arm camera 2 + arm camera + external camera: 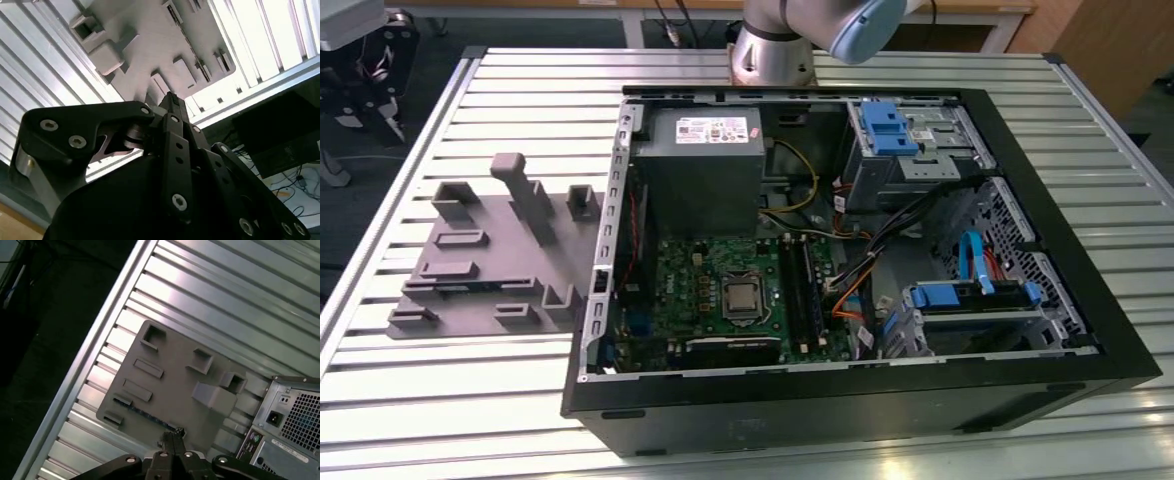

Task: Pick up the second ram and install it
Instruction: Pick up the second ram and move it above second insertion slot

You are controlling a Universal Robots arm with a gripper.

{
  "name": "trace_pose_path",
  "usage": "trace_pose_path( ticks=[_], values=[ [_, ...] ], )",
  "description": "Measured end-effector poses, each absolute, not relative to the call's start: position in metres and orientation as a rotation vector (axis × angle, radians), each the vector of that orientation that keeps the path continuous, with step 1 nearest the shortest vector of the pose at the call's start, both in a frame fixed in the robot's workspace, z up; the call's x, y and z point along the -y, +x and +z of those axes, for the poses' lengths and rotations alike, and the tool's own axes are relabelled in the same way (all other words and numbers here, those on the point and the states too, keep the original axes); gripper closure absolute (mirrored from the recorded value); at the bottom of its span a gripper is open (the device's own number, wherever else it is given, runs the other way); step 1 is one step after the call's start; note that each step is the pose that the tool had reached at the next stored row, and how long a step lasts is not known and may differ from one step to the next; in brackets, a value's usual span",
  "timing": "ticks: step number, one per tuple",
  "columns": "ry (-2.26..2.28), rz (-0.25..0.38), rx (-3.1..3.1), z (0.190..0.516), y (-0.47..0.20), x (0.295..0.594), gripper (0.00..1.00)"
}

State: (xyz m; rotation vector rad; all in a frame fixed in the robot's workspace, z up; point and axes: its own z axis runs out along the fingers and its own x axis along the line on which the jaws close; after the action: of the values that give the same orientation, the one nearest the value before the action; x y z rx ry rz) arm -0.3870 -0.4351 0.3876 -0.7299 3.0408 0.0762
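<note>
The second ram [145, 415] shows in the first wrist view as a thin dark strip standing on edge in a slot along one border of the grey fixture plate [175, 375]. My gripper [173, 436] hangs well above that plate, its two slim black fingers pressed together and shut on nothing, with the tips off to one side of the strip. In the second wrist view the gripper [172, 102] looks the same, with the fixture plate [145, 40] beyond it. The exterior view has the fixture plate [480, 270] to the left of the open computer case [854, 400].
Inside the case lie the green motherboard [720, 270] and long black slot rails [801, 290], with a power supply [700, 150], cables and blue-tabbed drive bays [901, 130] around them. The slatted metal table [454, 400] ends close beside the fixture. The case's rear corner [295, 420] stands next to the plate.
</note>
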Motion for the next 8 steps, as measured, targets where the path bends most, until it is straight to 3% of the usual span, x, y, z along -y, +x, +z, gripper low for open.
trace_pose_path(
  ticks=[8],
  values=[
    [-0.948, 0.075, -2.984, 0.3866, -0.3870, 0.4351, 0.89]
  ],
)
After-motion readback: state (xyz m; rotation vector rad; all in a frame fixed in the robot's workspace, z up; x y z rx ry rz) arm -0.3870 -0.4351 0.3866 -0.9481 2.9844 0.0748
